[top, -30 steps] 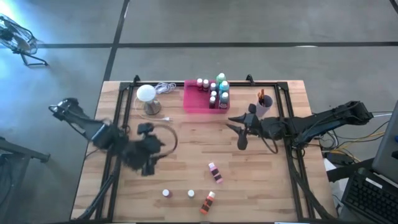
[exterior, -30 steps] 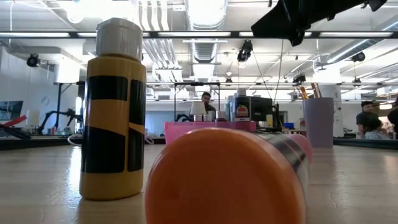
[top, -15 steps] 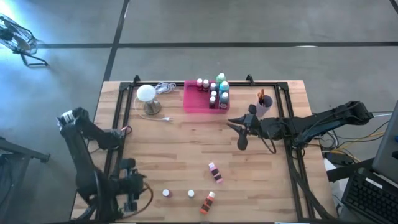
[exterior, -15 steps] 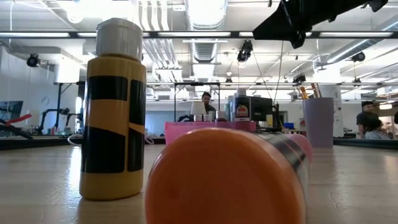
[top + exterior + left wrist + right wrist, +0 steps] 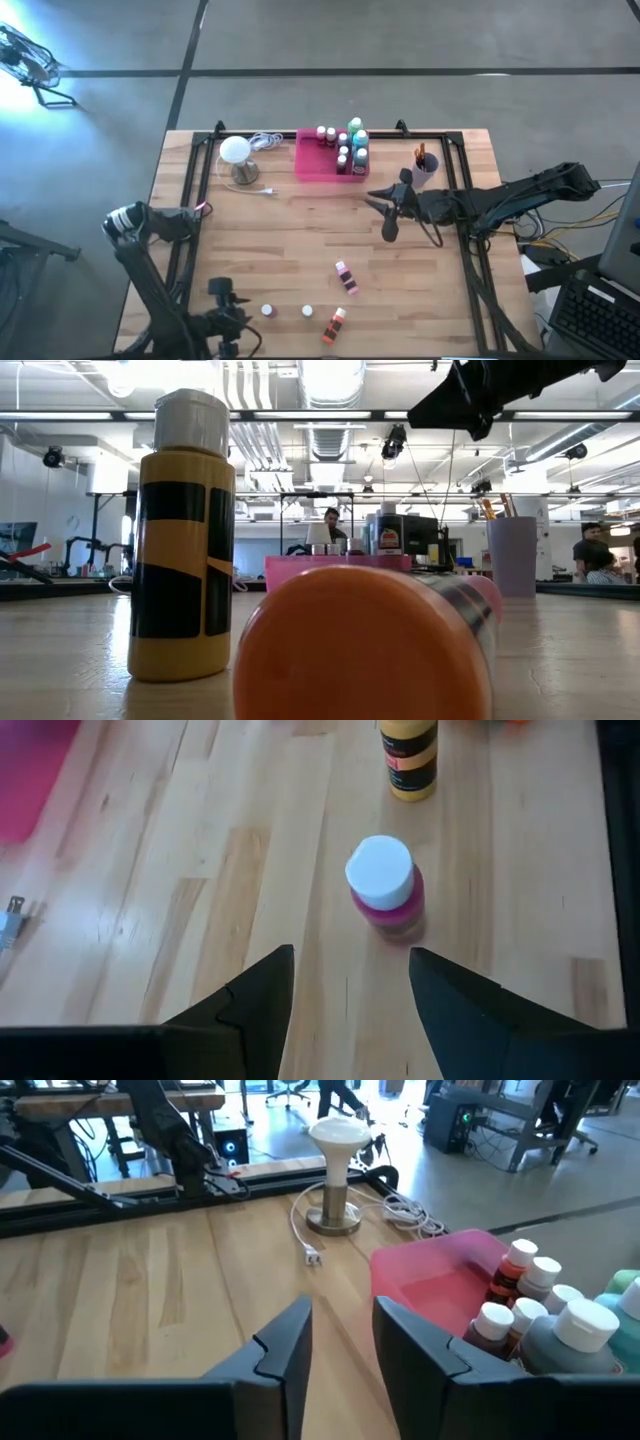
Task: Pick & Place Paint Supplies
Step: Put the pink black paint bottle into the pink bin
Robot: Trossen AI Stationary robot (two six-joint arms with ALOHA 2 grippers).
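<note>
Left wrist view and high view show pink bottle [image 5: 385, 892] upright.

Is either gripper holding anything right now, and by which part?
Nothing is held. The left gripper stands open short of the pink bottle; the right gripper is empty.

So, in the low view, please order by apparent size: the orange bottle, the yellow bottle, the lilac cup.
1. Orange bottle, lying nearest the camera.
2. Yellow bottle, upright.
3. Lilac cup, far back.
Nearness inflates the first two, so true sizes stay unsure.
</note>
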